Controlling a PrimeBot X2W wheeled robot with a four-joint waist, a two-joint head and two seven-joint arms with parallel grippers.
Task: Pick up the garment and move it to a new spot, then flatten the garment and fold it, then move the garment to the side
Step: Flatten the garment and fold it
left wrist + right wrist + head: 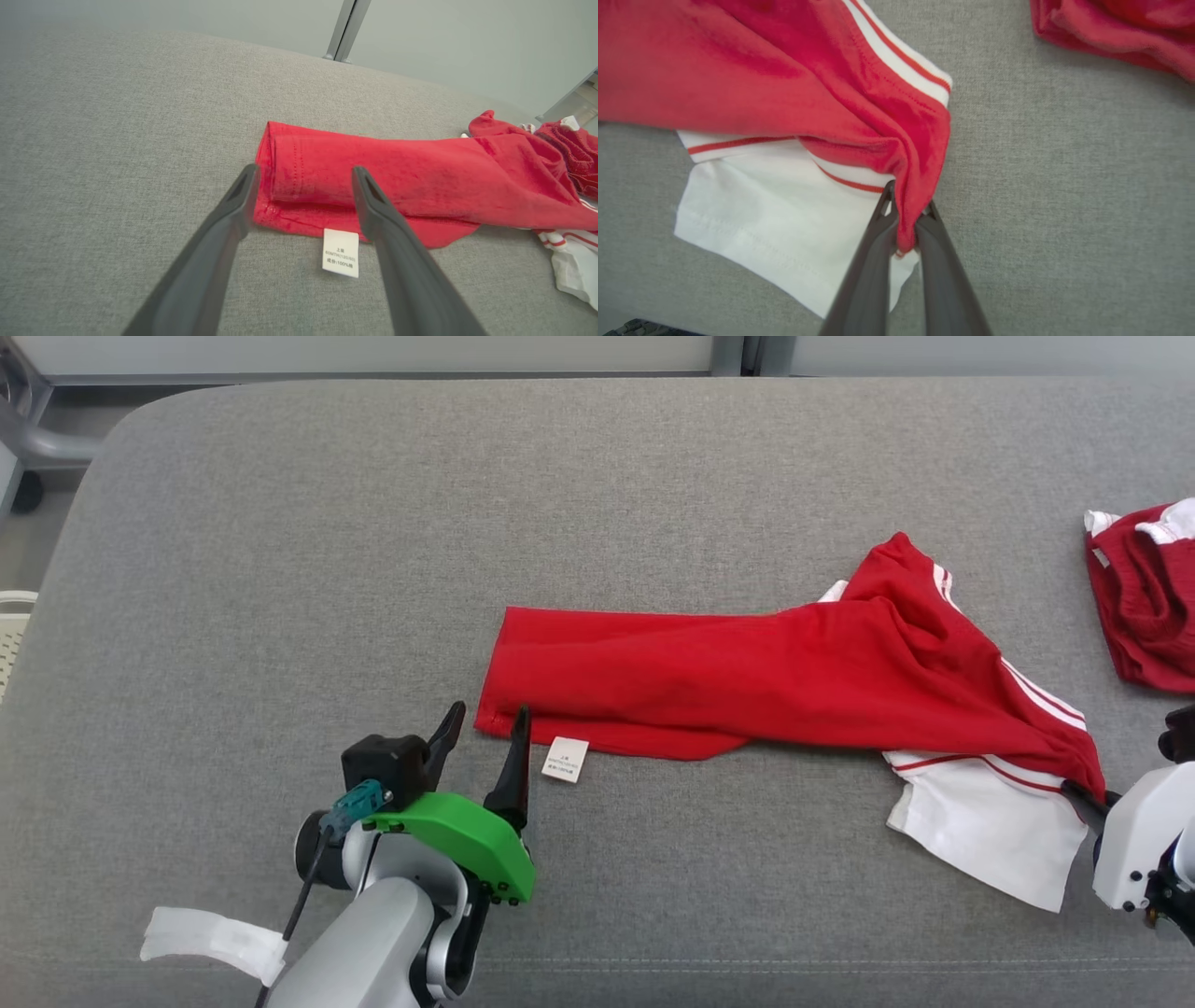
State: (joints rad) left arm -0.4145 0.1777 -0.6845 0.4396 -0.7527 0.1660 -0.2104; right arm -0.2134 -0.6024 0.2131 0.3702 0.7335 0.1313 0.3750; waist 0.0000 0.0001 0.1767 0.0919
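Note:
A red garment (747, 672) with white sleeves and red-white stripes lies stretched across the grey cushion, folded lengthwise. Its white care label (566, 759) sticks out at the near left corner. My left gripper (485, 728) stands open just in front of that corner, fingers (233, 205) either side of the hem (299, 219), nothing between them. My right gripper (906, 224) is shut on a bunched red edge of the garment (915, 186) at its near right end, above the white sleeve (784, 214). In the head view only the right gripper's fingertips are hidden by cloth.
A second red and white garment (1144, 593) lies crumpled at the cushion's right edge, also the red bundle (1111, 32) in the right wrist view. The grey cushion (280, 569) is bare on its left half. A white strap (210, 938) hangs by my left forearm.

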